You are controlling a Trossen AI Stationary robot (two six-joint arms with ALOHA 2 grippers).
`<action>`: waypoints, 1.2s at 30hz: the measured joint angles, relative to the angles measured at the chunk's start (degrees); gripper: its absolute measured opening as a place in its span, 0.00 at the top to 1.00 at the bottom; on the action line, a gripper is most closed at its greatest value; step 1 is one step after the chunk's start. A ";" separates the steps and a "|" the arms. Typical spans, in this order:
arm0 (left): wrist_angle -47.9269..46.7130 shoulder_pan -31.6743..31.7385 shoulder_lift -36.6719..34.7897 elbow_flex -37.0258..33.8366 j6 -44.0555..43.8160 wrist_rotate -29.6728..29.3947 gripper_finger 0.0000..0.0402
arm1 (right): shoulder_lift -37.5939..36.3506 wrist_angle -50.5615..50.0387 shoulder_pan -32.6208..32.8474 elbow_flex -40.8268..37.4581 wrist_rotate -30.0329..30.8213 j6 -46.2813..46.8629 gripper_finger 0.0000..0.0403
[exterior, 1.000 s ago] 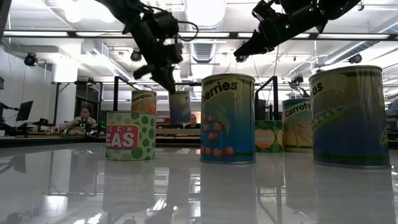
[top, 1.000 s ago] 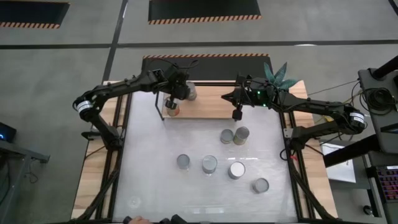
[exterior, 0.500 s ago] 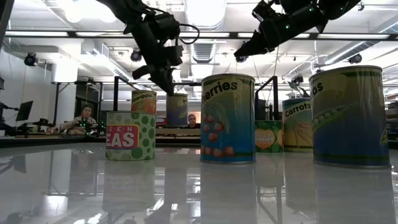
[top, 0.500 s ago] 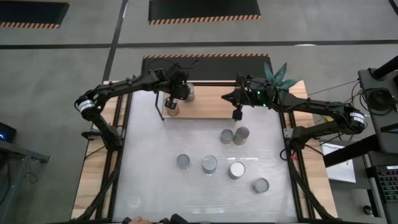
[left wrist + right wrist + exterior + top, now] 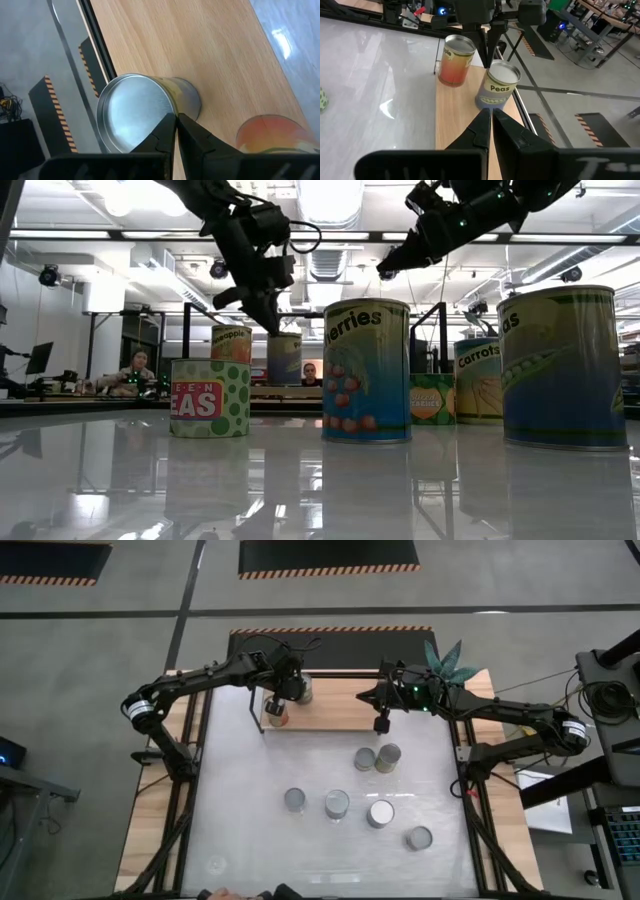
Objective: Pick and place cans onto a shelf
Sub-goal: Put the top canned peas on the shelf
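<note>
My left gripper (image 5: 176,131) hangs with jaws pinched together just over the peas can (image 5: 497,86) on the shelf (image 5: 335,715); dropping or swinging could topple it.

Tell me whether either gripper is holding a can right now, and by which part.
Neither. The left gripper is shut just above the Peas can standing on the shelf; the right gripper hangs shut over the shelf, empty.

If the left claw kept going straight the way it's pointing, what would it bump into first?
Probably the Peas can on the shelf. The left gripper points down at its lid, fingers closed, right above the near rim; whether they already touch is unclear.
</note>
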 joint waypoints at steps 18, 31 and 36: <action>-0.68 -1.43 0.00 3.80 -4.51 0.02 0.78 | 0.00 -0.07 0.00 0.00 0.00 -0.02 0.98; 0.27 -2.14 2.73 5.84 -15.40 0.24 0.84 | 0.00 -0.07 0.00 0.00 0.00 -0.03 0.98; -2.50 -2.13 4.23 5.65 -14.67 -1.47 0.92 | 0.00 -0.09 0.01 0.00 0.00 -0.04 0.98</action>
